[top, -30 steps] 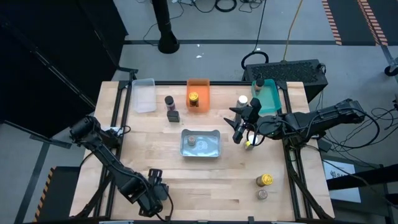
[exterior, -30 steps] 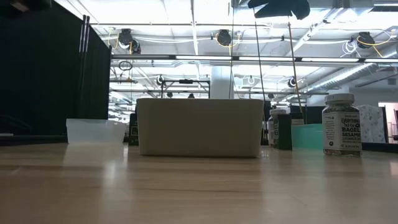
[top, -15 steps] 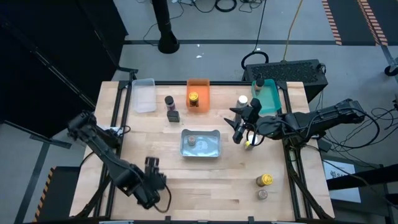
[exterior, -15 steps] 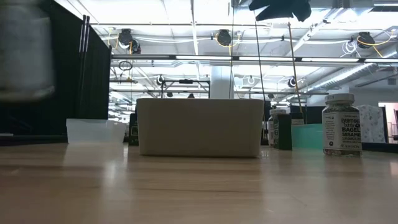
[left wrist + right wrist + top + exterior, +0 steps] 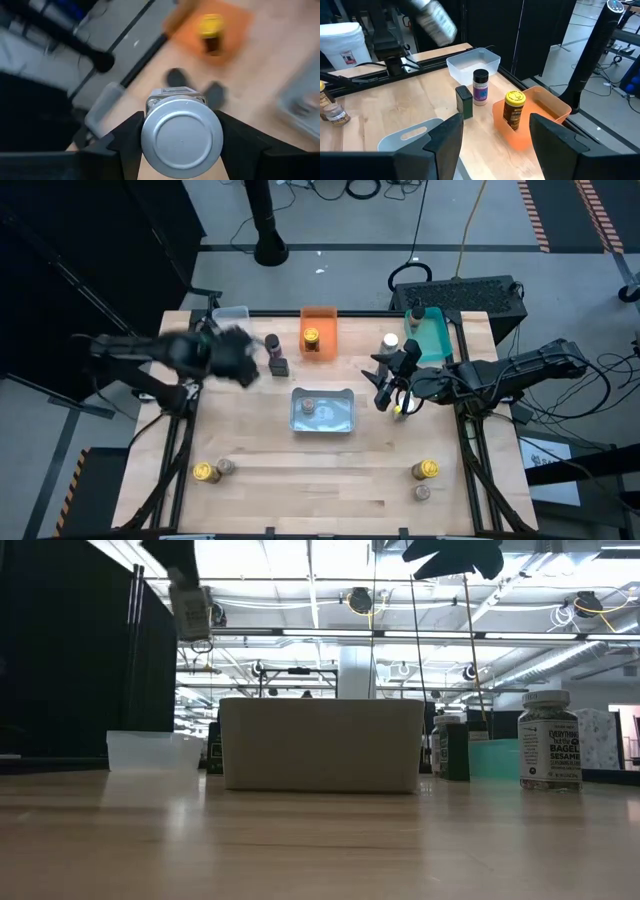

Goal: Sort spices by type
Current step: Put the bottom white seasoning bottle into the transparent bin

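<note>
Where gripped, smooth round jar lid

Industrial lab hall: ceiling ducts.

Silver-lidded spice jar held aloft, others scattered on the table.

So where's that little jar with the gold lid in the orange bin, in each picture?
High view: gold-lidded jar in the orange bin, far table edge, centre.
Low view: not visible; the grey bin blocks it.
Left wrist view: blurred, in the bin.
Right wrist view: upright in the bin.
Shared landmark: the orange bin.
</note>
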Controlling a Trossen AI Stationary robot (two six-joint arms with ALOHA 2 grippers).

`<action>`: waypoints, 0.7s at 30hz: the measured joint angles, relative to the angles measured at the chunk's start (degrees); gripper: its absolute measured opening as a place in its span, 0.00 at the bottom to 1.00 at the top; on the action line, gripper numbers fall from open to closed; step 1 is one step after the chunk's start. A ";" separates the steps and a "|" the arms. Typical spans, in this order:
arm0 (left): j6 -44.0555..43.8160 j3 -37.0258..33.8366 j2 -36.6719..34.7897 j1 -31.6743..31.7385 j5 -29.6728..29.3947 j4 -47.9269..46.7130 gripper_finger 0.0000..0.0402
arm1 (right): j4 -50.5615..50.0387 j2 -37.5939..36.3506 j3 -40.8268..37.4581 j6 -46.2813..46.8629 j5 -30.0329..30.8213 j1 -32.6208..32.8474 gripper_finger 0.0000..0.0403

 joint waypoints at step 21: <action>25.59 -8.82 3.80 54.42 24.46 18.77 0.53 | -2.33 -0.01 0.00 -0.17 0.02 0.00 0.52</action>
